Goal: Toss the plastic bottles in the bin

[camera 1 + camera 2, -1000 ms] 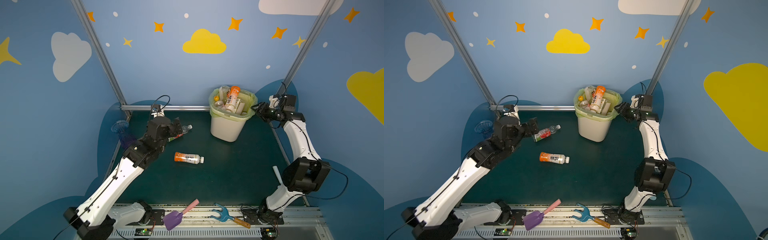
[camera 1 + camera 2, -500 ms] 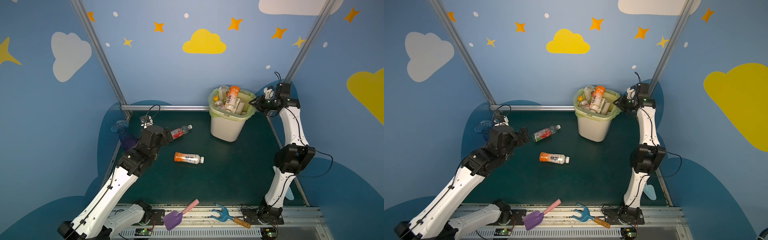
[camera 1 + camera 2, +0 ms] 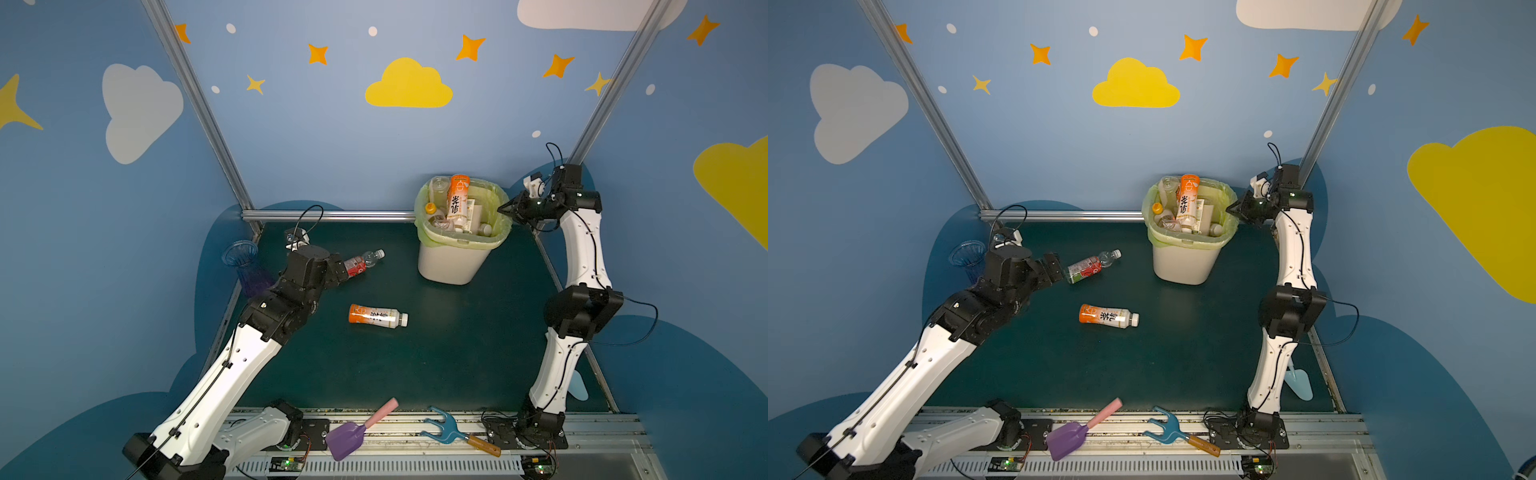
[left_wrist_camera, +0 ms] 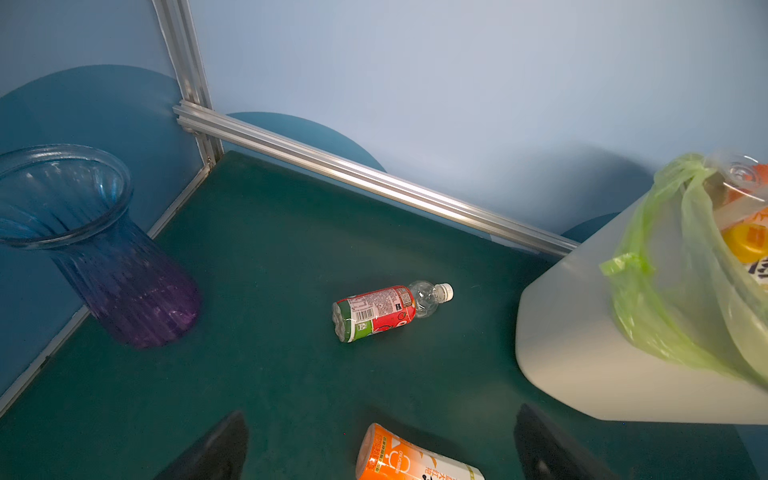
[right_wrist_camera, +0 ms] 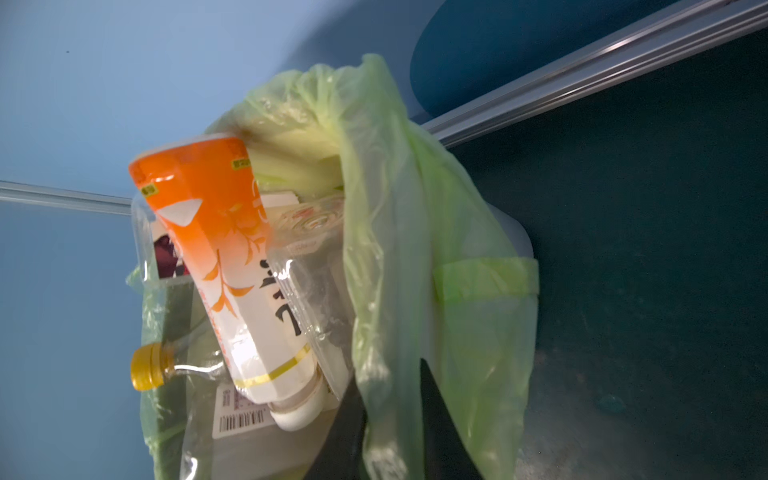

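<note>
Green matting (image 3: 440,361) carries the two bottles not yet thrown away, while the cream-white bin (image 3: 446,266) at the back of the booth stands heaped to its rim. The red-labelled bottle (image 3: 360,263) lies on its side left of the bin, its white cap turned towards it. The orange-labelled bottle (image 3: 376,317) lies nearer the front, near the middle of the mat, with its cap pointing right.

The left gripper (image 3: 1057,269) hangs by the base of the red-labelled bottle with its jaws spread wide and nothing between them. The left wrist view shows that bottle (image 4: 382,311) lying ahead of the two dark fingers (image 4: 216,449) and clear of them.

The right gripper (image 3: 501,209) sits at the bin's right rim, drawn narrow. In the right wrist view a fold of the yellow-green bag (image 5: 415,257) lies between its fingers (image 5: 440,432).

Inside the bin an upturned orange bottle (image 5: 224,257) stands cap-down above the rest, beside a yellow-capped bottle (image 5: 145,370).

A blue-purple vase (image 3: 249,266) stands at the left wall. A purple shovel (image 3: 347,438) and a blue fork (image 3: 446,428) lie on the front rail, and a pale blue trowel (image 3: 1300,384) lies behind the right arm.
</note>
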### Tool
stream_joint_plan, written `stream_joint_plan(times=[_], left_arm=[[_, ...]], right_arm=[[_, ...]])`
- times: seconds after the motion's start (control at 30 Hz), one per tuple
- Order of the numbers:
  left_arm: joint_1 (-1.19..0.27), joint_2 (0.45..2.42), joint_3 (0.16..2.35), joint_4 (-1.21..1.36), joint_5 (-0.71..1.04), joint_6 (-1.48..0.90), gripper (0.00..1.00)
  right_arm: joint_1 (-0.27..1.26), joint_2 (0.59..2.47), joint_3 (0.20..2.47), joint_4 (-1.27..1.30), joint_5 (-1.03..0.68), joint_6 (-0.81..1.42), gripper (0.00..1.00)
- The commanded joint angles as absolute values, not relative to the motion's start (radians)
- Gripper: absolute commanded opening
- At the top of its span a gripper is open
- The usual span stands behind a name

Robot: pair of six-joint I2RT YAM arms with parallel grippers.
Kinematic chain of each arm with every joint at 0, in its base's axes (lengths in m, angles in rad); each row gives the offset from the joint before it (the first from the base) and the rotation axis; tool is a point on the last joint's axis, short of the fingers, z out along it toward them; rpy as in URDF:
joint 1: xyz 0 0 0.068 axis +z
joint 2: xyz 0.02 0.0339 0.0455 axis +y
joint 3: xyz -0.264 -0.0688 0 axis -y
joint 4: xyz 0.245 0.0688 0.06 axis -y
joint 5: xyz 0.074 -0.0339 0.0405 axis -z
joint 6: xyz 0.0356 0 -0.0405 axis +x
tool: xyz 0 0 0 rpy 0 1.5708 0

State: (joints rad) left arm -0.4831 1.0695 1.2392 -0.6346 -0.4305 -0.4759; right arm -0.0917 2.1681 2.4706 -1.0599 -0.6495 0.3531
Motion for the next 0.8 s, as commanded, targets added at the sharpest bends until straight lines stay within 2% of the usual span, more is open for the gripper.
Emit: stream_joint_plan(times=[0.0, 0.3, 0.57, 0.77], left_arm=[[-0.479, 1.073, 1.262, -0.647, -0.428, -0.477, 1.0], [-0.476, 1.087, 1.262, -0.646, -0.43, -0.486, 1.0], [-0.475, 1.095, 1.257, -0.647, -0.422, -0.495, 1.0], [-0.474, 1.089, 1.249, -0.659, -0.431, -0.5, 1.0]], right_arm=[[-0.081, 2.183, 2.503, -1.162, -0.753, 0.338, 0.17], [-0.032, 2.138, 2.507, -1.163, -0.763, 0.375, 0.17], [-0.018, 2.188, 2.545, -1.137, -0.894, 0.465, 0.14], [0.021, 2.17, 2.542, -1.164, -0.908, 0.457, 0.16]])
